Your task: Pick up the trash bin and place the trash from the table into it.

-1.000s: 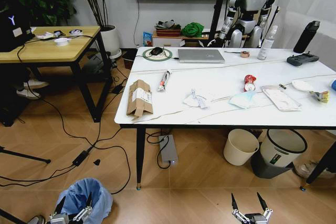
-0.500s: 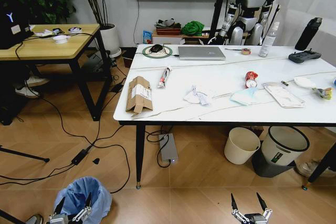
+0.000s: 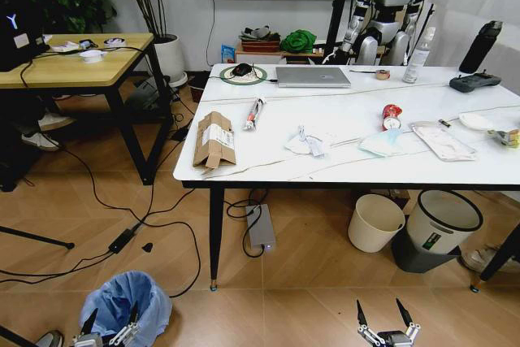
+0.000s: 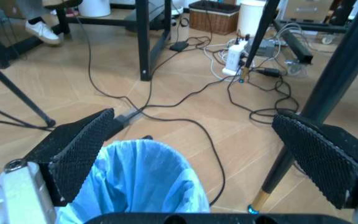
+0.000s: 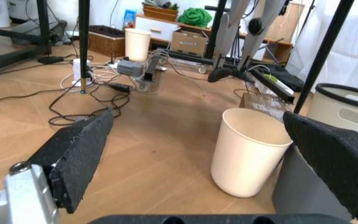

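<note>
The trash bin, lined with a crinkled light-blue bag, stands on the wood floor at the lower left, short of the table. My left gripper hangs open over its near rim; in the left wrist view the bin lies just below the open left gripper. My right gripper is open and holds nothing low over the floor. On the white marble table lies the trash: a flattened cardboard box, a white tissue, a pale-blue mask, a crushed red can, a clear packet.
Under the table stand a cream bin and a grey bin with a black rim; the right wrist view shows the cream bin close ahead. Cables and a power brick lie on the floor. A wooden desk stands far left.
The whole head picture has shifted a little, with the table sitting slightly higher in it, so the camera has moved. Both grippers stay open in the same places.
</note>
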Robot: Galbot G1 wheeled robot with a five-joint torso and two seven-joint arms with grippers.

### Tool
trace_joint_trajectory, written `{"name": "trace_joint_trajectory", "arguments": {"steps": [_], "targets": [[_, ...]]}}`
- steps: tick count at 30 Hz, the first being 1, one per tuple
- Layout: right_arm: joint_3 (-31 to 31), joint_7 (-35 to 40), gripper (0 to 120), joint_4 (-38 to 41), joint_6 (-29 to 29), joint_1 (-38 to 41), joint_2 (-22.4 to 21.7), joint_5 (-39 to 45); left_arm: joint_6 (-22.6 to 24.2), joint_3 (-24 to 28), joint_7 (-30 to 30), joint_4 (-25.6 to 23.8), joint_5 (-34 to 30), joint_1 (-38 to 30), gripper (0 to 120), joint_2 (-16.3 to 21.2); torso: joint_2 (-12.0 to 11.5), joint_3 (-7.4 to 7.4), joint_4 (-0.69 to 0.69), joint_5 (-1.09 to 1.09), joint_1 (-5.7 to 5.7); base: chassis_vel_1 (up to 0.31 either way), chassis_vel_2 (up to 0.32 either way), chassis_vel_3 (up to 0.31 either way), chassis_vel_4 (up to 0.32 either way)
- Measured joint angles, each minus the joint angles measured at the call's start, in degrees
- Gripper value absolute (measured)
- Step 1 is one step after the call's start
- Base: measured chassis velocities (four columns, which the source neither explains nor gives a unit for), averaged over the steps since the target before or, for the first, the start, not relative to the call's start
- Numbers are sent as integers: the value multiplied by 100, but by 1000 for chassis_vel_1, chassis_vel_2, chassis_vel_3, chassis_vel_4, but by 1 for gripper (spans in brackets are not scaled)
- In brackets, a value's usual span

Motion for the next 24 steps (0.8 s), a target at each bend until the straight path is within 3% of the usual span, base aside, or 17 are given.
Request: {"name": "trace_joint_trajectory", "arguments": {"steps": [24], "targets": [[-24,2,100,-110,87,16,0,-7,-16,-2,29,278,9,-93,100,-48,-569,-346,0,0,-226,0,0,0,0]]}}
